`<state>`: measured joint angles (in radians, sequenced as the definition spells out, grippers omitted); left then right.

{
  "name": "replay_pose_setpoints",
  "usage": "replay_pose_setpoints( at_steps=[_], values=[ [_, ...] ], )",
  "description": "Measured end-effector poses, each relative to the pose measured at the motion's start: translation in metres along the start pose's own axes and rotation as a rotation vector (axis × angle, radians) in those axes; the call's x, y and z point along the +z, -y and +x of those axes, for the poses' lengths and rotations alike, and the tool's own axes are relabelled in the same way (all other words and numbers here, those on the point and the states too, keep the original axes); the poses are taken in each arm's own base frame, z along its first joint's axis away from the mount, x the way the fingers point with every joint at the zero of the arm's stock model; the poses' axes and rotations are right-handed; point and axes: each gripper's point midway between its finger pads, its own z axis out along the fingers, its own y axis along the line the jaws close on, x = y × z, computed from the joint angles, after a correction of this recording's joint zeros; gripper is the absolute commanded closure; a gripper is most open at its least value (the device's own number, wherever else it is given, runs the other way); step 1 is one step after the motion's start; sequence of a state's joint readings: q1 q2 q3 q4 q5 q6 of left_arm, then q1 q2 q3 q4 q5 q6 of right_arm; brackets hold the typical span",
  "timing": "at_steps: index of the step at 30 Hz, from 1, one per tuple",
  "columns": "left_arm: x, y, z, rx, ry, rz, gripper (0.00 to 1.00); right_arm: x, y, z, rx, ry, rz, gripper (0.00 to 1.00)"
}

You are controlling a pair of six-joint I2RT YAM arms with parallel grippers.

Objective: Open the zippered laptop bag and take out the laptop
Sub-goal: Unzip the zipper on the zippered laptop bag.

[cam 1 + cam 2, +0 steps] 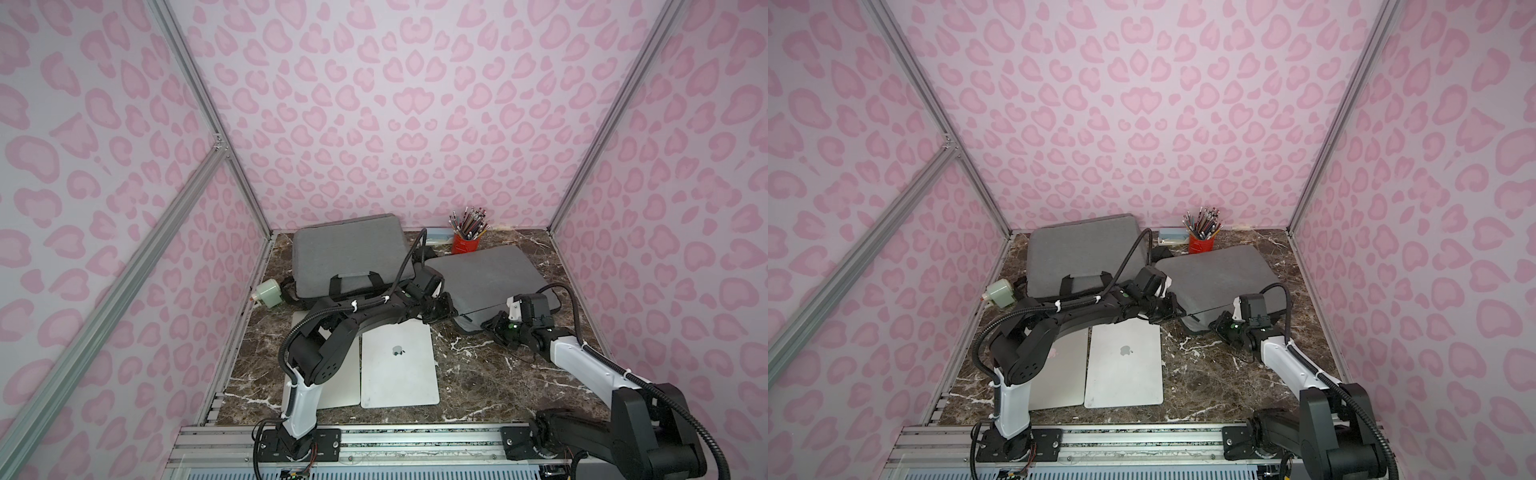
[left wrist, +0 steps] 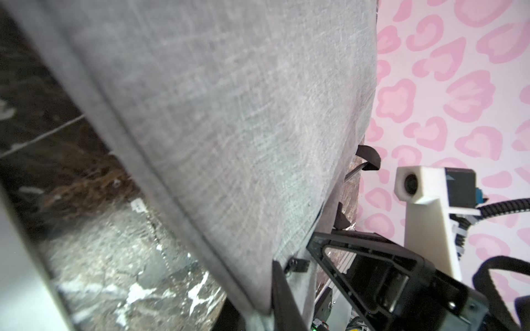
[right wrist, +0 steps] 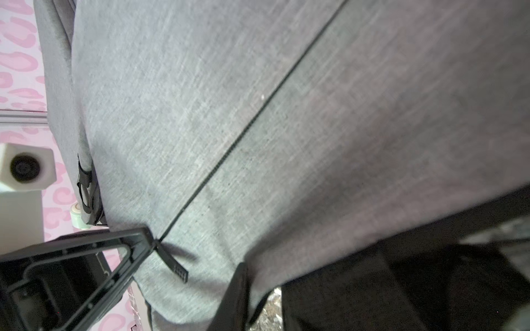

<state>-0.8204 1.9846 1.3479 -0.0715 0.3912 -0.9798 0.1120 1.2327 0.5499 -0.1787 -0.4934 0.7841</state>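
Observation:
A grey zippered laptop bag (image 1: 490, 278) (image 1: 1221, 278) lies on the right of the marble table. My left gripper (image 1: 441, 315) (image 2: 258, 301) is shut on its near left corner, with fabric pinched between the fingers. My right gripper (image 1: 488, 326) (image 3: 272, 298) sits at the bag's near edge, jaws slightly apart around the fabric rim with marble showing in the gap. The zipper line (image 3: 258, 114) looks closed, and its black pull (image 3: 175, 263) hangs beside a left finger (image 3: 86, 272). What is inside the bag is hidden.
Two silver laptops lie in front, one with a logo (image 1: 399, 365), one (image 1: 345, 386) partly under my left arm. A second grey bag (image 1: 349, 257) with black handles lies at the back left. A red pencil cup (image 1: 465, 243) and a green-white object (image 1: 268, 293) stand nearby.

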Motion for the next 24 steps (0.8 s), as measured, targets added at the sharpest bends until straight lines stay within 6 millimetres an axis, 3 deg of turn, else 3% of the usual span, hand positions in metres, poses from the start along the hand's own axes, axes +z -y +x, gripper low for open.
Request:
replay_pose_setpoints(
  at_steps=[7,12,17,24],
  values=[
    [-0.004,-0.011,0.021,-0.023,0.007,-0.008,0.89,-0.001,-0.003,0.012,-0.055,-0.043,0.033,0.65],
    [-0.002,-0.008,0.028,-0.025,-0.004,0.0,0.89,-0.009,-0.006,0.015,-0.17,-0.016,0.058,0.53],
    [-0.001,-0.009,0.03,-0.026,-0.017,-0.004,0.87,-0.027,-0.019,0.016,-0.348,0.059,0.053,0.45],
    [0.004,-0.016,0.037,-0.027,-0.067,-0.033,0.84,-0.05,-0.051,0.019,-0.621,0.171,0.007,0.31]
  ],
)
